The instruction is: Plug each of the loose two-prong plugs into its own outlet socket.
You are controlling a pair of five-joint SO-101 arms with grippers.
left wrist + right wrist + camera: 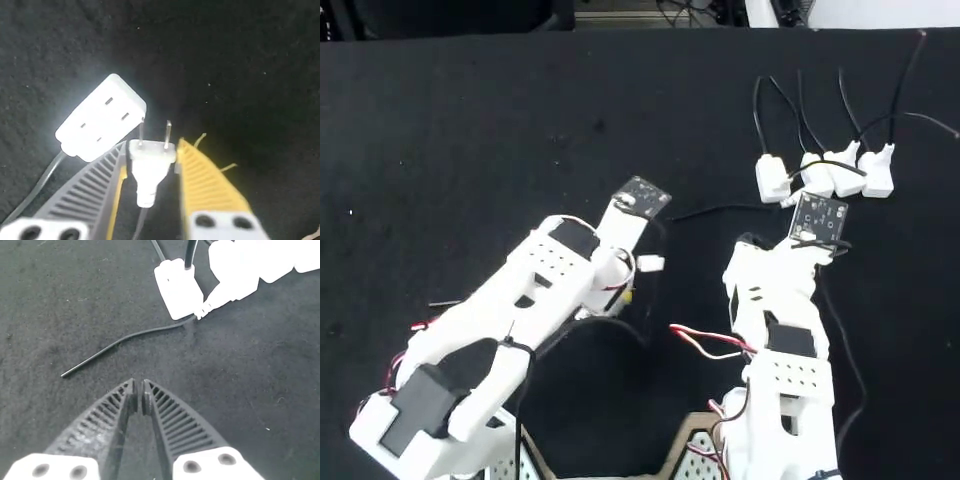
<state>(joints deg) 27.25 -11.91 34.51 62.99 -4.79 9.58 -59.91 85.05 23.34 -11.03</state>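
A white two-prong plug (149, 167) is clamped in the left gripper (151, 146), prongs just beside a white outlet socket (102, 117); the right gripper (138, 390) is closed on nothing.

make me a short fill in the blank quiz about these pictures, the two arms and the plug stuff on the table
1. The left gripper holds a white plug with ____ bare metal prongs.
2. The white outlet just ahead of those prongs lies on a ____ cloth.
3. The right gripper has its jaws ____, with nothing between them.

Missing words: two; black; shut
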